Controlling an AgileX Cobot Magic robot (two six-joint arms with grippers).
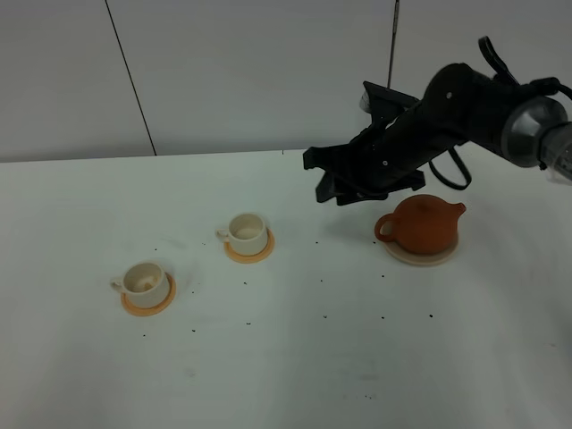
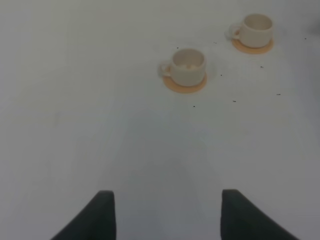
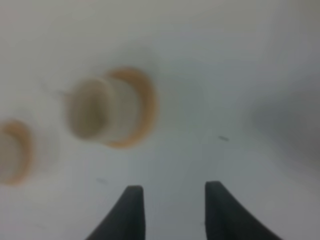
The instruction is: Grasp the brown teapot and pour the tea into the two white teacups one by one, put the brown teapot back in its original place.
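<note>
The brown teapot (image 1: 427, 223) stands upright on its pale beige coaster (image 1: 420, 255) at the right of the table. My right gripper (image 1: 323, 189) is open and empty, hovering just left of the teapot's handle. Two white teacups on orange saucers stand to the left: the nearer cup (image 1: 144, 281) and the farther cup (image 1: 245, 231). Both cups show in the left wrist view (image 2: 188, 66) (image 2: 256, 30) and blurred in the right wrist view (image 3: 100, 107) (image 3: 10, 150). My left gripper (image 2: 167, 212) is open and empty above bare table. No tea is visible.
The white table (image 1: 286, 357) carries small dark specks. A pale wall with dark seams stands behind the table.
</note>
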